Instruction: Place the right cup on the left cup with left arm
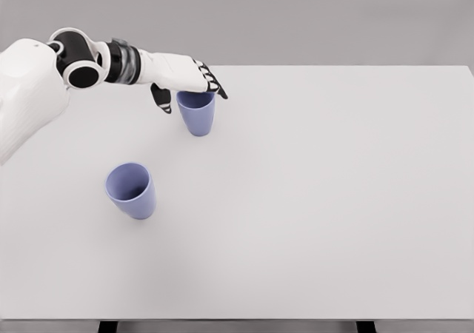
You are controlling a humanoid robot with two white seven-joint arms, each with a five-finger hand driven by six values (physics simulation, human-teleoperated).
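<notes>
Because the left hand (194, 81) sits right over the rim of the far cup (197, 112), palm down with dark fingertips draped across the top and the thumb hanging on its left side, the grip looks loose; I cannot tell whether the fingers actually press the wall or only rest above it. If contact is partial, lifting could tip the cup or let it slide out and roll across the worktop (333, 200). Out toward the near left stands the other cup (132, 190), upright, well apart. Carried askew, the lifted cup could catch that rim and knock it over instead of nesting.
</notes>
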